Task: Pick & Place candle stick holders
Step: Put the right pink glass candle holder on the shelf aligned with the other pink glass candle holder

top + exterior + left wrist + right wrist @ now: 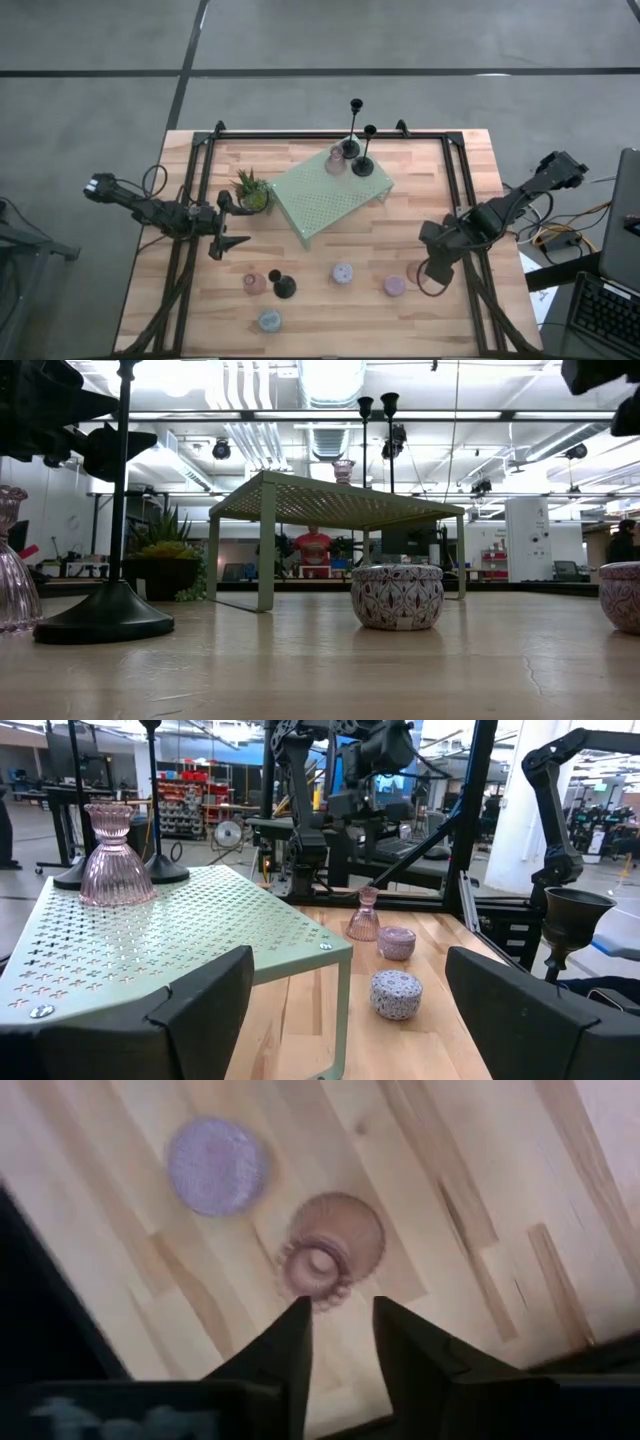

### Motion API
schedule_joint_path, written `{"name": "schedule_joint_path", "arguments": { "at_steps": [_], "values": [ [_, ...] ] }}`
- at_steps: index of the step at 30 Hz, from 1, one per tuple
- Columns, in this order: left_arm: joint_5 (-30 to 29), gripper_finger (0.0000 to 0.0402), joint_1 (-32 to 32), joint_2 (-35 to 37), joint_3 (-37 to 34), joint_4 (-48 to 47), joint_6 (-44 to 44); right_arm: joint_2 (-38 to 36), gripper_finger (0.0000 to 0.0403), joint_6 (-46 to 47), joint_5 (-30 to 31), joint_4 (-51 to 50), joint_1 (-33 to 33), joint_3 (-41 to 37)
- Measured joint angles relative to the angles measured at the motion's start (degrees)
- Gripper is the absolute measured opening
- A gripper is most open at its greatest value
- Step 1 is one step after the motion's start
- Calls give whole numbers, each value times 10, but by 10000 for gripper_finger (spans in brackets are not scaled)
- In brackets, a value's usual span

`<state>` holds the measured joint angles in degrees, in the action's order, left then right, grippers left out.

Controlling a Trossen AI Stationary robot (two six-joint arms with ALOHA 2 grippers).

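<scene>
The pale green perforated stand (330,205) bears two slim black sticks (358,150) and a pinkish glass cup (335,160), all upright. On the wood near the front stand a glass cup (255,283), a black stick (284,288) and three low pucks (268,320) (343,272) (394,286). Another glass cup (325,1260) stands upright at the right, beside a purple puck (217,1165). My right gripper (340,1330) points down above this cup, its fingers a little apart and holding nothing. My left gripper (350,1020) waits open and level at the table's left.
A small spiky potted plant (252,192) stands by the stand's left corner. Black frame rails (460,190) run along the table's left, right and far sides. Bare wood lies between the stand and the front row of holders.
</scene>
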<state>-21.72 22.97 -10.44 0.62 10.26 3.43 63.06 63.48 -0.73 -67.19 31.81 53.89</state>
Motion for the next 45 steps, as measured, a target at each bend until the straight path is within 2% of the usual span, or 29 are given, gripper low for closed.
{"name": "schedule_joint_path", "arguments": {
  "at_steps": [4,9,14,19,24,30,34,40,45],
  "values": [
    [0,335,0,0,0,0,0,23,123,-20,-5,3,9,-3],
    [0,335,0,0,0,0,0,56,115,-78,-13,55,60,-3],
    [0,335,0,0,0,-1,0,86,99,-5,-6,58,127,-3],
    [0,335,0,0,0,-1,0,98,98,121,85,67,211,-3],
    [0,335,0,0,0,-1,0,128,130,229,197,66,283,-3],
    [0,335,0,0,0,-1,0,203,187,319,218,54,322,-4],
    [0,335,0,-1,0,0,0,249,215,357,267,52,331,-4],
    [0,335,0,-1,0,-1,0,295,223,407,305,22,343,-4],
    [0,335,0,-1,0,-1,0,324,226,451,377,15,360,-7]
  ]
}}
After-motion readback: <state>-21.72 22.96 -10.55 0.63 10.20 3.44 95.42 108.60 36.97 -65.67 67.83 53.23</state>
